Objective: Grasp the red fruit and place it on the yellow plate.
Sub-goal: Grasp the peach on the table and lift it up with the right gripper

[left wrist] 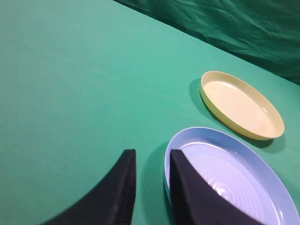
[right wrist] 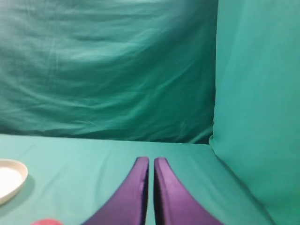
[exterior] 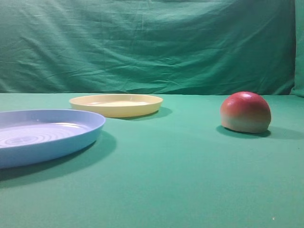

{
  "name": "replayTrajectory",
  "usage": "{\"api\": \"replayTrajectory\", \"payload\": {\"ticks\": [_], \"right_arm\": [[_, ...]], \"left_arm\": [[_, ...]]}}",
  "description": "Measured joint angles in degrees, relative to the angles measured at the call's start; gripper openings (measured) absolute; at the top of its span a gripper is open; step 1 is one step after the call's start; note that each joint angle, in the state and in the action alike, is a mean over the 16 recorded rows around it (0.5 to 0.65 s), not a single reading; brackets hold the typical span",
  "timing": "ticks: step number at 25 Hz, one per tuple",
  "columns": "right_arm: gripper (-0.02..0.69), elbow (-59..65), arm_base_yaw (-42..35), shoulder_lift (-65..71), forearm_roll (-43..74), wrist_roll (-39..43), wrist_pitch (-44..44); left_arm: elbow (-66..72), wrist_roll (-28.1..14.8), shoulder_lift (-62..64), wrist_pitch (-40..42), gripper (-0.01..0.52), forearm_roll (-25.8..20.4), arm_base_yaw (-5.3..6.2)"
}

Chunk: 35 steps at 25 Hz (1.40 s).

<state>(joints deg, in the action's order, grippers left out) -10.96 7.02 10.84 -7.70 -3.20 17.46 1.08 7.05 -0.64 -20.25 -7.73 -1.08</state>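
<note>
The right hand [right wrist: 151,161] has its purple fingers nearly closed on nothing; the left hand [left wrist: 150,157] is a bit open; the shiny round red fruit [exterior: 245,112] sits on the soft green desk [exterior: 180,171], far from the smooth yellow plate [exterior: 116,105].

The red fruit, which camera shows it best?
The exterior high view: the red fruit sits whole and unobstructed on the green cloth, right of the yellow plate. The right wrist view catches only a red sliver at its bottom edge; the left wrist view misses it.
</note>
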Motion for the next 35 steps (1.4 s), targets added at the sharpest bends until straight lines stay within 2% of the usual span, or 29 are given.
{"api": "replayTrajectory", "payload": {"ticks": [5,11,18,28,31,35], "right_arm": [[0.0,-9.07,0.97,13.44,-1.26,-3.63,10.47],[0.0,-18.45,1.38,30.89,-4.03,-8.44,18.41],[0.0,-27.92,3.95,47.11,-7.02,-12.89,22.0],[0.003,-41.2,12.91,66.62,-2.04,-11.59,24.67],[0.046,-44.61,14.92,71.8,0.1,-9.64,25.23],[0.18,-48.02,16.11,77.53,2.21,-7.64,25.81]], "left_arm": [[0.0,0.0,0.0,0.0,0.157,0.0,0.0],[0.0,0.0,0.0,0.0,0.157,0.0,0.0],[0.0,0.0,0.0,0.0,0.157,0.0,0.0],[0.0,0.0,0.0,0.0,0.157,0.0,0.0],[0.0,0.0,0.0,0.0,0.157,0.0,0.0],[0.0,0.0,0.0,0.0,0.157,0.0,0.0]]}}
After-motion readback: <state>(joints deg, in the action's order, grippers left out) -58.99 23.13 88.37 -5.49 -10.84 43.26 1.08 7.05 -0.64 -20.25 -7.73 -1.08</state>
